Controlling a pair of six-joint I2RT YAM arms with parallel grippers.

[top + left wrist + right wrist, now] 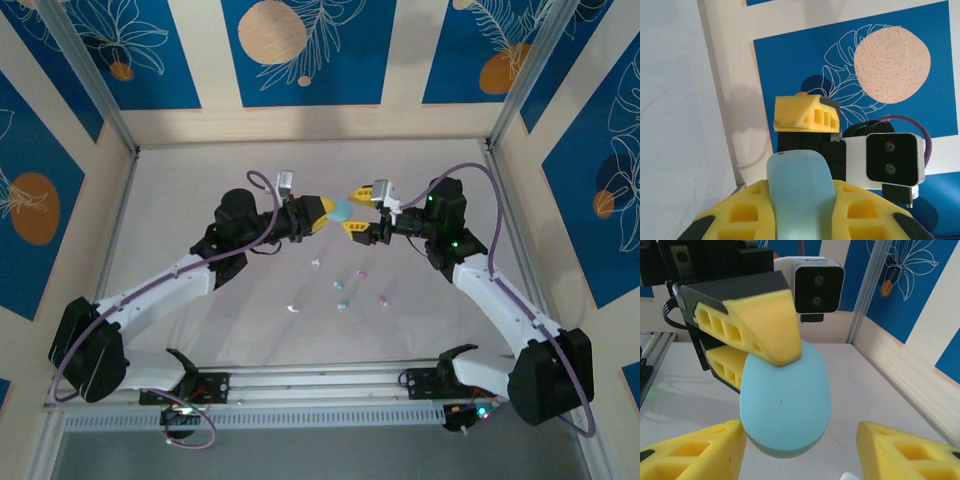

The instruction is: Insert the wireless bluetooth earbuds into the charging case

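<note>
Pale tabletop [200, 180]; left tool [328, 213] pinches smooth light-blue plastic pebble case [785, 400].
Right tool [356, 210] open, empty. Probably slippery: grip flat sides.

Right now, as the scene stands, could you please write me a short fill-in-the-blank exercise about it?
1. The left gripper is shut on a light ____ charging case.
2. The right gripper, facing that case, is ____.
3. The earbuds lie on the ____, outside the case.
Missing words: blue; open; table.
</note>
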